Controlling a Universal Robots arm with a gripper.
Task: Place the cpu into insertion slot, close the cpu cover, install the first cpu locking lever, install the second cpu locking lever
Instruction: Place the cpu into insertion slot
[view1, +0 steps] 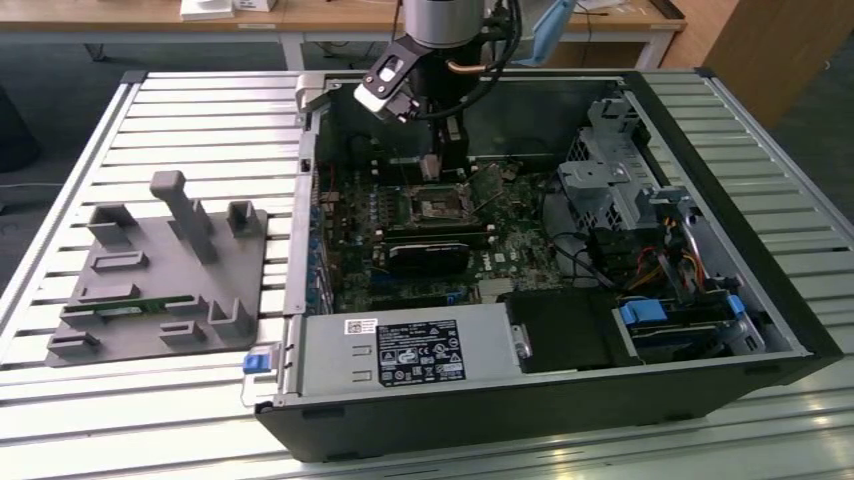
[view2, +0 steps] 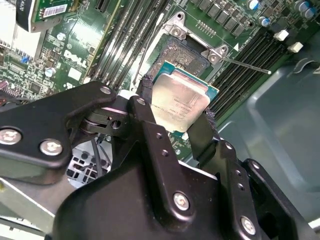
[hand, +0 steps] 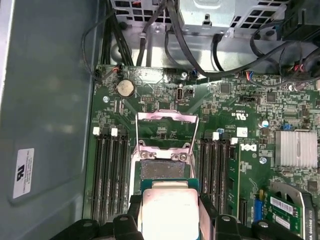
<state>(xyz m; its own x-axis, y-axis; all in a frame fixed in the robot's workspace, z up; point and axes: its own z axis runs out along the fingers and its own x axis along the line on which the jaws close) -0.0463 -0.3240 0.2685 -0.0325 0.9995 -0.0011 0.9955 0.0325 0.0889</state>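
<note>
Hand (view2: 176, 108) tight around the cpu (view2: 181, 99), its silvery top upward, flat above the open insertion slot (view2: 183, 53).

Soft, even room light falls across the slatted metal worktop (view1: 200, 100), which shines pale in the exterior view, while the open computer case (view1: 534, 425) holds its motherboard (view1: 400, 285) in gentle shade. In the second wrist view, glare bleaches the cpu (view2: 187, 92) lid and a heatsink (view2: 10, 30); the black tool (view2: 177, 105) reads dark, with small highlights on its screws. The first wrist view is evenly lit, the cpu lid again nearly white.
</note>
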